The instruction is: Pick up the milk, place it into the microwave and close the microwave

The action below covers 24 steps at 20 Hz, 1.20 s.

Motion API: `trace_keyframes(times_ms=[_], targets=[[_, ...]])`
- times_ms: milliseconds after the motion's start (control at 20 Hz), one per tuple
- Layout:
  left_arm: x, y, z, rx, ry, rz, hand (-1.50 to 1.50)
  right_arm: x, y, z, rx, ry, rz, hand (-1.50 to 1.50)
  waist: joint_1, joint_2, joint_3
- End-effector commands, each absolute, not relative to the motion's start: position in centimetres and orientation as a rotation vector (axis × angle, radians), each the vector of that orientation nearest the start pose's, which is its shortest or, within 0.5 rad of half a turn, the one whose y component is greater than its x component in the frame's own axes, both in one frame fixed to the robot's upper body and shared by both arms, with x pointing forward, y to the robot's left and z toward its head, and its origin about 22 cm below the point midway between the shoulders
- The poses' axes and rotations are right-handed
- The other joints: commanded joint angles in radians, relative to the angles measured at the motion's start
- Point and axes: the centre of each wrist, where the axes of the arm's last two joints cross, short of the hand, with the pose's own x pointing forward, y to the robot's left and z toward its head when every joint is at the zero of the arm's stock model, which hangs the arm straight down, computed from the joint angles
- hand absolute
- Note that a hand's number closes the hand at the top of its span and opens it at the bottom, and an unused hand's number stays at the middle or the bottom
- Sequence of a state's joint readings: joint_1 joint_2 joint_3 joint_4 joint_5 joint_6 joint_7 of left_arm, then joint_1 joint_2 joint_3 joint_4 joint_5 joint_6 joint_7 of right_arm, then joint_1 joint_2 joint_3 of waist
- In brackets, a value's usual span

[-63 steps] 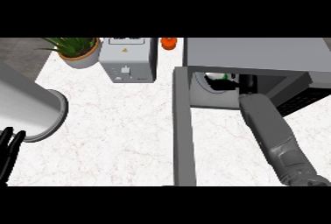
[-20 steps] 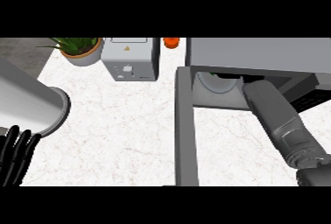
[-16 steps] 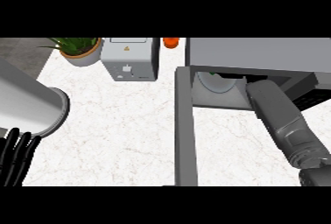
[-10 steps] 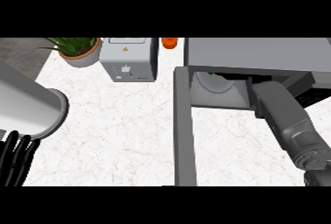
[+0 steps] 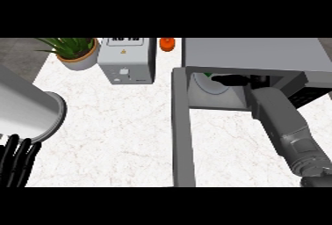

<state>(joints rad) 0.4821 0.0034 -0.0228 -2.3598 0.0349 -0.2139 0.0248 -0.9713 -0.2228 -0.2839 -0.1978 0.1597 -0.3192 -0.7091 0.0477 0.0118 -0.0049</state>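
Note:
The grey microwave (image 5: 251, 52) stands at the back right with its door (image 5: 182, 132) swung open toward me. On the white plate (image 5: 206, 88) inside it, only a green sliver of the milk (image 5: 207, 74) shows. My right hand (image 5: 231, 80) is inside the opening, right beside that sliver; whether it holds the milk is hidden. Its grey forearm (image 5: 285, 127) comes up from the lower right. My left hand (image 5: 17, 160) rests open at the lower left edge, far from the microwave.
A potted plant (image 5: 76, 52) stands at the back left, next to a grey boxy appliance (image 5: 126, 61). A small orange object (image 5: 167, 44) sits just to the right of the appliance. The open door splits the white counter (image 5: 110, 132) down the middle.
My right forearm has swung to the right, and the hand shows in the opening again after being hidden deeper inside. The left hand has moved right, further into view.

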Motion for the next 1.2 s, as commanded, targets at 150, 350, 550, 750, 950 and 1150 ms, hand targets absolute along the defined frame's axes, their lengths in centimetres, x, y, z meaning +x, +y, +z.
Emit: trace_keyframes(times_ms=[150, 350, 550, 750, 950, 1150], targets=[[11.7, 24.5, 10.0, -0.002, -1.884, -0.088, -1.50, 39.4, -26.3, -3.1, -0.308, -1.807, 0.184, -1.50, -0.047, -0.015, 0.005], [11.0, 25.2, 9.8, 0.012, -1.896, -0.091, -1.50, 37.6, -26.6, -5.5, -0.336, -1.745, 0.139, -1.50, -0.045, -0.016, 0.004], [11.1, 24.3, 10.0, 0.015, -1.869, -0.087, -1.50, 35.2, -25.6, -8.3, -0.265, -1.712, 0.150, -1.50, -0.050, -0.016, 0.005], [11.0, 24.2, 10.7, -0.024, -1.868, -0.096, -1.50, 33.2, -24.4, -10.3, -0.183, -1.709, 0.052, -1.50, -0.055, -0.018, 0.005], [11.7, 23.6, 9.7, -0.101, -1.842, -0.150, -1.50, 30.1, -25.6, -12.6, -0.131, -1.712, 0.020, -1.50, -0.054, -0.016, 0.004], [12.8, 23.5, 10.1, -0.198, -1.834, -0.249, -1.50, 27.6, -26.3, -13.9, -0.045, -1.728, 0.002, -1.50, -0.066, -0.016, 0.004]])
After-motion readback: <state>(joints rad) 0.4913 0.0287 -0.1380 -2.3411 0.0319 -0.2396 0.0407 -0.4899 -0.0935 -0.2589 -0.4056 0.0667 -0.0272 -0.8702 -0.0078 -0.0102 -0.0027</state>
